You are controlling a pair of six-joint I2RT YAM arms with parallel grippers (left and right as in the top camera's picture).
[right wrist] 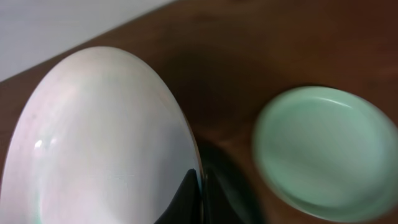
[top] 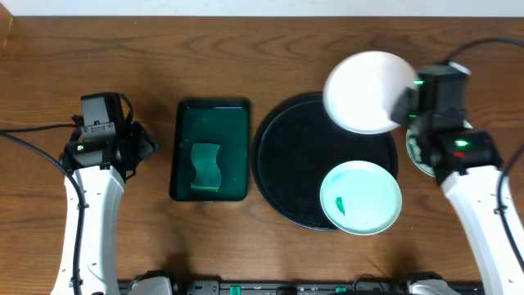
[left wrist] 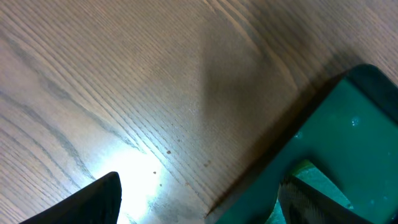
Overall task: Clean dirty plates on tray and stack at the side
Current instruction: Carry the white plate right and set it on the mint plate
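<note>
White glossy plate in right pincer

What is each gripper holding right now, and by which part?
Right gripper is shut on the rim of a white plate, at its edge nearest the arm. Left gripper is open, holding nothing.

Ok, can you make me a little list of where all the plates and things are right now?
held up: white plate, rim pinched by right fingers
on black tray: mint plate with a green smear, by the rim on the robot's side
third plate: mint, on the table right of the black tray
green tray: holds a sponge
left fingers: open, empty, over bare wood beside the green tray
</note>
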